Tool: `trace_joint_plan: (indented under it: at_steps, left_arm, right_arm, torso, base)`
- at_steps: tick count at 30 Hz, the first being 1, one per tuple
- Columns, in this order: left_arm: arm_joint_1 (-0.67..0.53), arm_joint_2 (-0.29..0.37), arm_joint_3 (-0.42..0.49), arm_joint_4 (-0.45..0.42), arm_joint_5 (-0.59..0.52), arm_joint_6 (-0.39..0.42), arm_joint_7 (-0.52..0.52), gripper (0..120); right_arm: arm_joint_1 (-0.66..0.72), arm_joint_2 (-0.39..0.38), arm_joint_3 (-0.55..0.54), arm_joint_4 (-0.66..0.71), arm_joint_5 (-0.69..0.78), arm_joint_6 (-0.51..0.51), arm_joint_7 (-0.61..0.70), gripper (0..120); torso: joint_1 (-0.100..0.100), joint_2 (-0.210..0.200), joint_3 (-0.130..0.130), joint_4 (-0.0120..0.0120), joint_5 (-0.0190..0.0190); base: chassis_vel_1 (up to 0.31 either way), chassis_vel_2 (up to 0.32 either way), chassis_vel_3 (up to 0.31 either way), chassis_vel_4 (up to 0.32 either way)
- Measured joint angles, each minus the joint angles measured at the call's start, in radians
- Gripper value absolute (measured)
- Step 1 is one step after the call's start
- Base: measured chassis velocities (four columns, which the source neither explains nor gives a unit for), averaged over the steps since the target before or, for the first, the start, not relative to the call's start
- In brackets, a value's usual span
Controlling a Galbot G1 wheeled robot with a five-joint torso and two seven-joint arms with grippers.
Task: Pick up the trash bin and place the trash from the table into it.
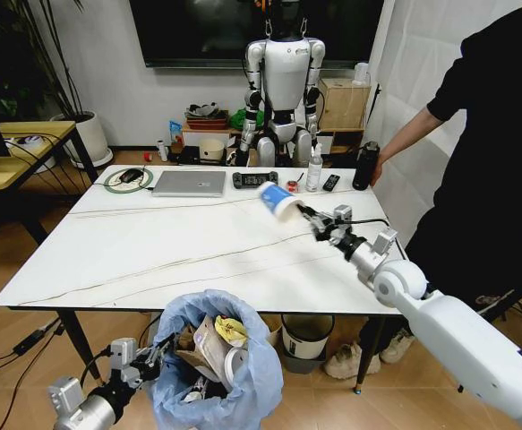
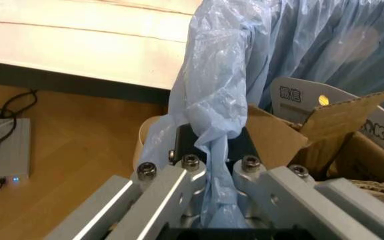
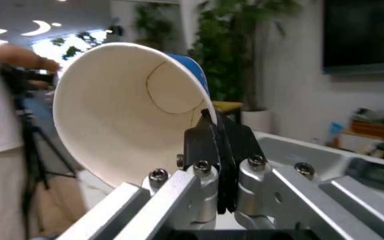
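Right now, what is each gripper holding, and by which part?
Right gripper pinches the blue paper cup by its rim; left gripper clamps the trash bin's bag edge.

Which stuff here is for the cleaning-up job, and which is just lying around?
For the job:
- trash bin, held by the left end effector
- blue paper cup, held by the right end effector
- table

Just lying around:
- laptop
- black bottle
- cream bucket
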Motion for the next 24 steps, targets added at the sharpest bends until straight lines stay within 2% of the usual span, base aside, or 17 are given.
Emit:
trace_joint_plan:
  at_steps: [5,7,11,17,22,24]
  left_arm:
    - [-0.002,-0.007,0.003,0.001,0.000,0.001,0.000,0]
    - [-0.002,-0.007,0.003,0.001,0.000,0.002,0.000,0]
    - [0.003,-0.012,-0.002,-0.008,0.001,0.003,-0.001,0]
    - [0.011,-0.020,-0.007,-0.021,0.005,0.004,-0.001,0]
    - [0.015,-0.025,-0.011,-0.028,0.006,0.004,-0.001,0]
    - [0.018,-0.026,-0.014,-0.033,0.006,0.004,-0.002,0]
  right_arm:
    - [0.009,-0.063,-0.159,0.135,0.003,0.016,-0.098,0]
    - [0.012,-0.064,-0.181,0.140,-0.004,0.016,-0.099,0]
    - [0.040,-0.044,-0.298,0.141,-0.055,0.021,-0.077,0]
    - [0.060,-0.015,-0.344,0.112,-0.097,0.024,-0.066,0]
    - [0.052,-0.016,-0.342,0.094,-0.131,0.035,-0.076,0]
    - [0.039,-0.026,-0.324,0.087,-0.145,0.044,-0.095,7]
  torso:
    - [0.000,0.000,0.000,-0.0003,-0.0001]
    - [0.000,0.000,0.000,-0.0002,-0.0001]
    - [0.000,0.000,0.000,-0.0001,-0.0001]
    - [0.000,0.000,0.000,0.0001,0.0000]
    - [0.000,0.000,0.000,0.0000,0.0000]
    - [0.000,0.000,0.000,-0.0001,0.0000]
  base:
    - [0.000,0.000,0.000,0.000]
    - [0.000,0.000,0.000,0.000]
    - [0.000,0.000,0.000,0.000]
    - [0.000,0.000,0.000,0.000]
    - [0.000,0.000,0.000,0.000]
    - [0.000,0.000,0.000,0.000]
